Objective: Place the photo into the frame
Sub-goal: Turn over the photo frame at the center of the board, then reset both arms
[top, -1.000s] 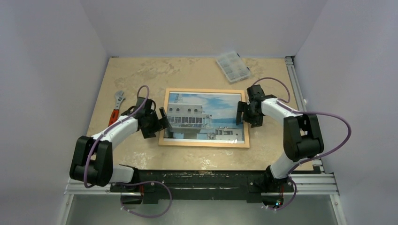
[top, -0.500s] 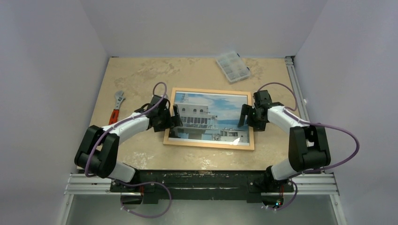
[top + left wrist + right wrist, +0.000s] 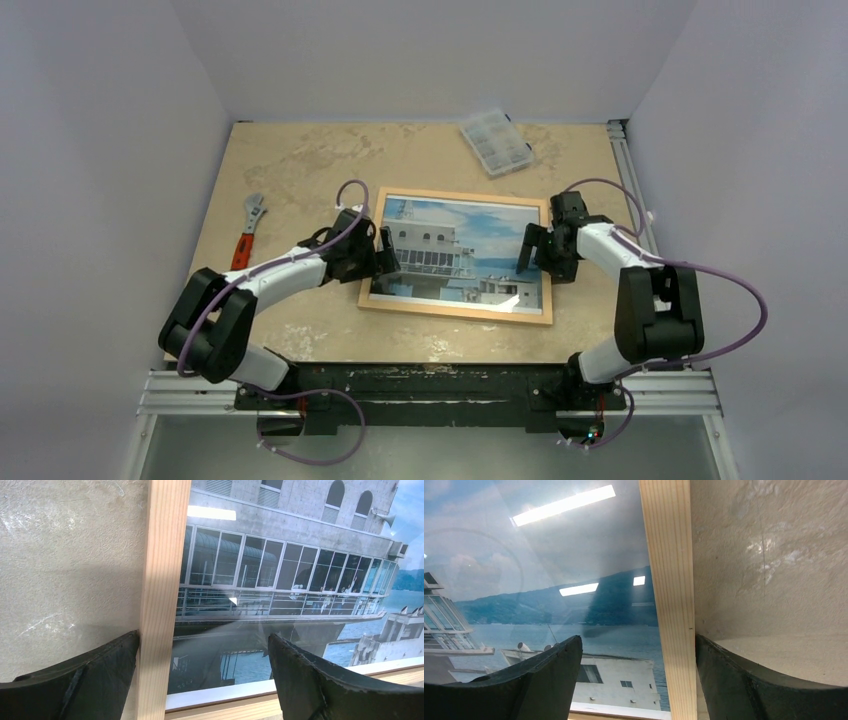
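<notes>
We log the frame (image 3: 455, 313) flat on the table (image 3: 300, 160), slightly right of centre, with the photo (image 3: 470, 232) inside it behind the pane, print side up.

Left gripper (image 3: 383, 245): jaws spread, straddling the left rail. The outer finger is against the rail's outer edge and the inner finger is over the pane.

Right gripper (image 3: 535, 255): jaws spread likewise across the right rail. Neither gripper pinches anything. We cannot tell whether the inner fingers touch the glass.

A wrench (image 3: 248, 228) lies well to the left, and a parts box (image 3: 495, 142) sits near the far edge.
</notes>
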You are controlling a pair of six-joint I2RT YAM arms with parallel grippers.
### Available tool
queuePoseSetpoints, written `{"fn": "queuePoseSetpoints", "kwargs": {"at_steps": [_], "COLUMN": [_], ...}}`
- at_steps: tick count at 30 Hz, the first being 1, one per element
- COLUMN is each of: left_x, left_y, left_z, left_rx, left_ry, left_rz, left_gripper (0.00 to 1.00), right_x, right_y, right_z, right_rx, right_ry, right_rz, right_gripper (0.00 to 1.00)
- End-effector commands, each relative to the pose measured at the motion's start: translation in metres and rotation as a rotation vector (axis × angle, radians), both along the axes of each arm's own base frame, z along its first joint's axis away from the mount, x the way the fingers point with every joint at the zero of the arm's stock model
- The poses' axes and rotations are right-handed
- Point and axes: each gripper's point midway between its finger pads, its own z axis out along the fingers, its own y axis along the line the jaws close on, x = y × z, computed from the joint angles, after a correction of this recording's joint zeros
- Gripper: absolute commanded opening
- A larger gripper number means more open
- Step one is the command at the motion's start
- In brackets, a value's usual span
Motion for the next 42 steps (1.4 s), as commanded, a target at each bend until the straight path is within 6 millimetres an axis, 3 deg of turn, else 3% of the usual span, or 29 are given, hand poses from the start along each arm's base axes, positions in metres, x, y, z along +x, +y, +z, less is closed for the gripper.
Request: {"fn": "queuePoseSetpoints", "kwargs": {"at_steps": [1, 9, 13, 18, 24, 27, 34, 39, 42], "left_x": [-0.049, -0.057, -0.052, -0.038, -0.017, 0.001, 0.044, 0.058, 0.057], "left_y": [-0.027, -0.018, -0.005, -0.003, -0.018, -0.013, 0.055, 0.122, 0.153], "left_z": [-0.019, -0.015, -0.003, 0.030, 0.090, 0.114, 0.146, 0.150, 0.153], "left_rx": [-0.099, -0.090, -0.053, -0.085, -0.252, -0.398, -0.499, -0.465, -0.354], "left_ry": [0.167, 0.134, 0.075, -0.061, -0.281, -0.358, -0.518, -0.613, -0.697], "left_rz": [-0.053, 0.007, 0.049, 0.061, -0.046, -0.075, 0.009, 0.168, 0.260], "left_gripper": [0.96, 0.97, 1.00, 1.00, 1.00, 1.00, 1.00, 1.00, 1.00], "right_x": [0.038, 0.042, 0.038, 0.039, 0.046, 0.047, 0.055, 0.060, 0.062], "right_y": [0.035, 0.027, 0.016, 0.009, 0.012, 0.013, 0.010, 0.004, 0.000], "right_z": [0.033, 0.034, 0.040, 0.069, 0.109, 0.122, 0.153, 0.185, 0.193], "right_rx": [0.164, 0.115, 0.056, 0.031, 0.068, 0.078, 0.061, 0.068, 0.067], "right_ry": [-0.106, -0.105, -0.143, -0.253, -0.416, -0.480, -0.742, -0.943, -1.036], "right_rz": [0.047, 0.049, 0.032, 0.018, 0.010, 0.014, 0.057, -0.004, -0.034], "right_gripper": [0.80, 0.83, 0.94, 0.98, 0.99, 0.99, 0.98, 0.99, 0.99]}}
